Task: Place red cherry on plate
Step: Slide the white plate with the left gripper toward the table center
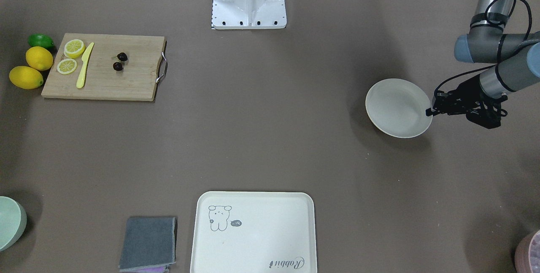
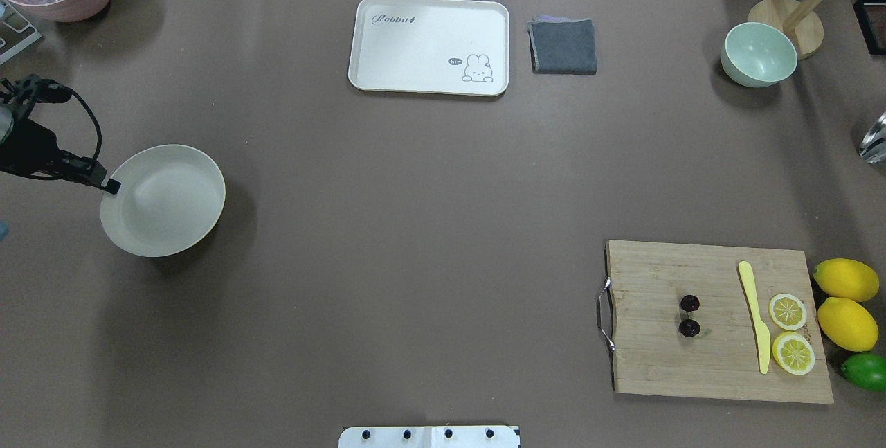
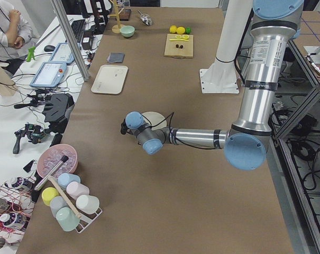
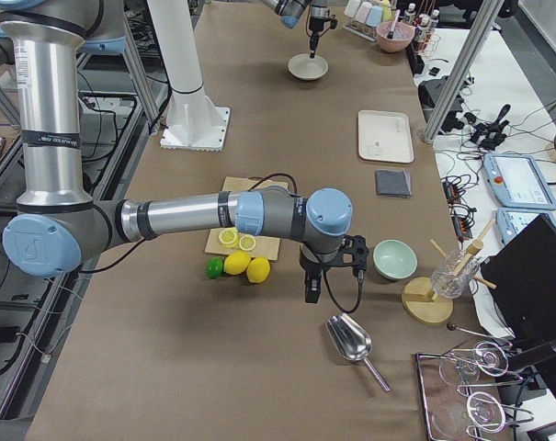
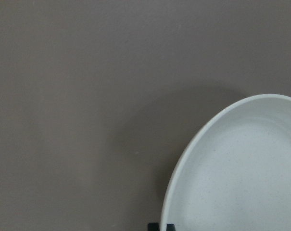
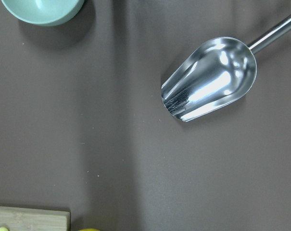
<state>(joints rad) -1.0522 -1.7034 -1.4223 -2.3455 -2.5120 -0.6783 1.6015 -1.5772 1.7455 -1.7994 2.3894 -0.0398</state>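
Observation:
The red cherry (image 2: 689,316), a pair of tiny dark fruits, lies on the wooden cutting board (image 2: 657,358) at the table's right; it also shows in the front view (image 1: 120,61). Far to the left is the plate (image 2: 166,202), off-white and round. My left gripper (image 2: 111,186) is shut on the plate's left rim, its fingertips (image 5: 156,225) just showing at the rim in the left wrist view. My right gripper (image 4: 312,292) shows only in the exterior right view, hanging above the table beyond the lemons; it is open.
A yellow knife (image 2: 754,316), two lemon slices (image 2: 789,330), two lemons (image 2: 846,302) and a lime (image 2: 865,370) sit at the board's right end. A cream tray (image 2: 429,46), grey cloth (image 2: 563,46), green bowl (image 2: 758,53) and metal scoop (image 6: 210,79) lie farther back.

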